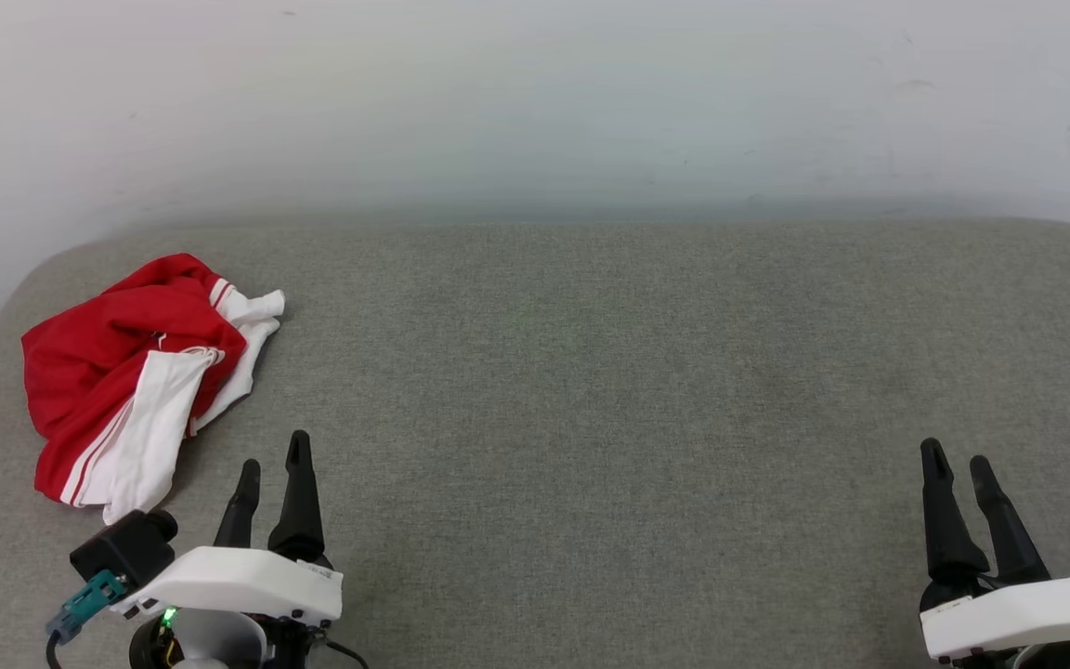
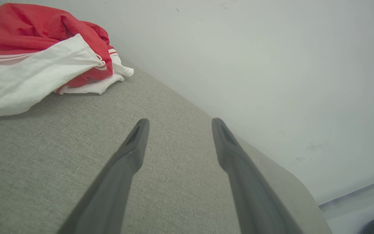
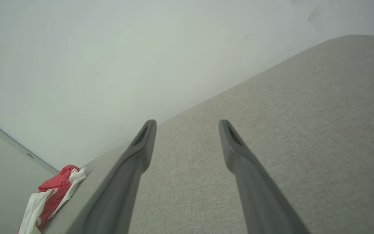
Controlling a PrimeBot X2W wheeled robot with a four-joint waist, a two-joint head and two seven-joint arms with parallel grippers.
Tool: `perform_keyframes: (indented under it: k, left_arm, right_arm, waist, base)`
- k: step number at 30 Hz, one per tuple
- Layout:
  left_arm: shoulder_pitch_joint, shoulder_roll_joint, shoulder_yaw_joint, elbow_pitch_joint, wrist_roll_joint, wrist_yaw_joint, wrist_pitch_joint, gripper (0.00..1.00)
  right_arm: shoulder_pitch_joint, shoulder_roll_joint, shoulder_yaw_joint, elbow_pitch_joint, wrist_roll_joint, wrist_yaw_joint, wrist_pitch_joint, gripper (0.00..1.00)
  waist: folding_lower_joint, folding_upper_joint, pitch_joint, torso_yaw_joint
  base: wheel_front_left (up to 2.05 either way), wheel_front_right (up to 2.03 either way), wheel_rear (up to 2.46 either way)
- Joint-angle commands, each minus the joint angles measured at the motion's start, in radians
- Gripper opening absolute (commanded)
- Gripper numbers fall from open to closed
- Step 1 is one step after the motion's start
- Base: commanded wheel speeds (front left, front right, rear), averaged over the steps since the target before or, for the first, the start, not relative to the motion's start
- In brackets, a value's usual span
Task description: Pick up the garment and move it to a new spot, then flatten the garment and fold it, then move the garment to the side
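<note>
Nearby, the left pincer (image 1: 275,452) and right pincer (image 1: 956,453) both hung spread and empty over the grey counter's (image 1: 591,418) near edge; beyond, the garment (image 1: 117,362) lay crumpled at the far-left corner, long axis near-to-far, just ahead-left of the left pincer, well apart from the right.

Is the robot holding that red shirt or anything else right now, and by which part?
Nothing is held. The left fingers and right fingers are spread and empty; the garment lies crumpled on the grey surface, untouched.
</note>
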Motion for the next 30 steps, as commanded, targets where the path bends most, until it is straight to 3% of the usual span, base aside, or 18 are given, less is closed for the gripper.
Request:
perform_keyframes:
  k: [1, 30]
  left_arm:
    - [-0.002, 0.004, -0.006, -0.014, 0.034, 0.003, -0.009, 1.0]
    - [0.024, 0.017, -0.068, -0.031, 0.364, 0.048, -0.085, 1.0]
  right_arm:
    - [0.003, -0.001, -0.003, -0.01, -0.034, 0.0, -0.01, 1.0]
    - [0.047, -0.001, 0.002, -0.048, -0.347, 0.0, -0.088, 1.0]
  waist:
    - [0.0, 0.0, 0.0, 0.0]
    - [0.0, 0.0, -0.003, 0.009]
  base:
    - [0.0, 0.0, 0.0]
    - [0.0, 0.0, 0.0]
